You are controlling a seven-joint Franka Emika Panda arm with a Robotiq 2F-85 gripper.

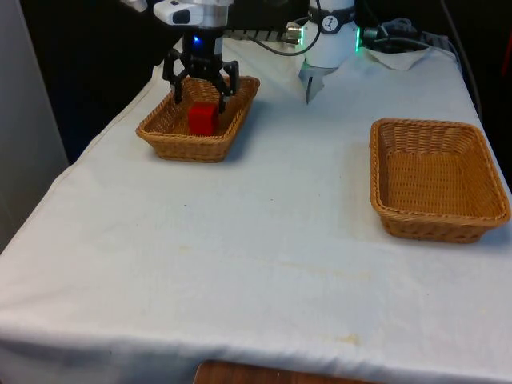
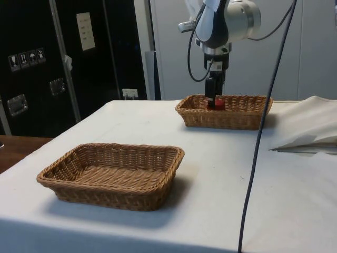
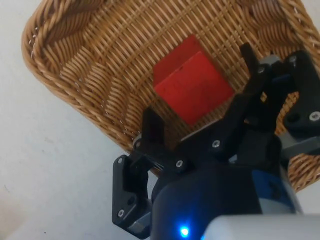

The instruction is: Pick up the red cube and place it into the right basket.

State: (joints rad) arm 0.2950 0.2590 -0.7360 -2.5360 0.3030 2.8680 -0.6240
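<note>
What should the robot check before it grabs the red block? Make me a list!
1. Fingers open wide enough: ok. The gripper stands open.
2. Red cube between the fingers: ok in the wrist view.
3. Gripper low enough to close on the cube: cannot tell.
4. Fingers free of the near basket's rim: ok.
5. Other basket free to take the cube: ok.
6. Cloth between the baskets free of obstacles: ok.

Front and side views both take in the two baskets [image 1: 439,179] [image 2: 111,174]; the wrist view looks down closely.
</note>
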